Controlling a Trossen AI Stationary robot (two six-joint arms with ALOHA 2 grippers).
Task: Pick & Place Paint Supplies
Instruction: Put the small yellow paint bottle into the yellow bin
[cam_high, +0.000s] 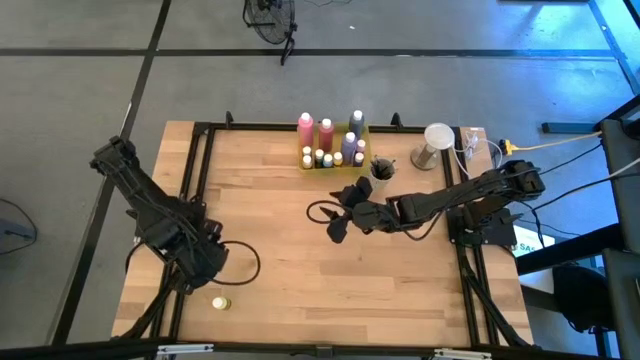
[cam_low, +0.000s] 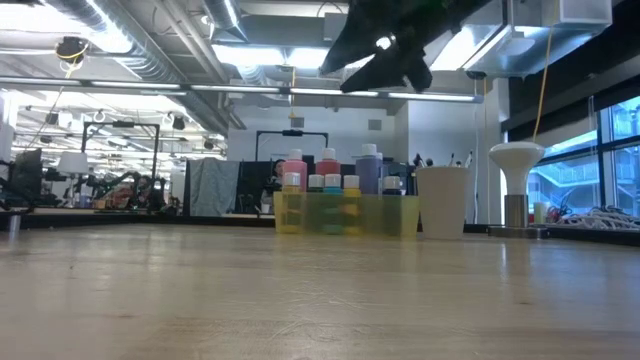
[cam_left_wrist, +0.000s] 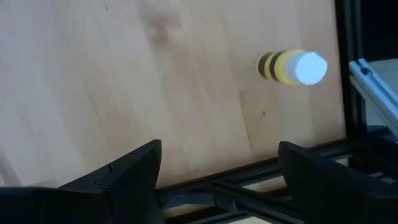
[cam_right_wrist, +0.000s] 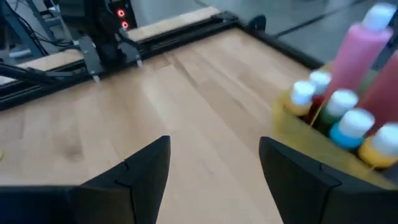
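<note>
My right pincer (cam_high: 340, 213) hangs empty over mid-desk, jaws apart, just short of the yellow tray (cam_high: 331, 161) at the far edge, which is packed with paint bottles (cam_high: 316, 132). My left pincer (cam_high: 205, 262) waits wide open near the front-left corner, with one stray yellow bottle (cam_high: 220, 302) standing upright beside it at the front edge. My read: the stray one is still to place. To do it well I should square the jaws across its body, not its white cap, and come down slowly so it doesn't tip. Left wrist view shows its dark bands and cap (cam_left_wrist: 309, 68); high view shows only a blob. Low view misses it entirely but shows the cup (cam_low: 442, 201) next to the tray.
</note>
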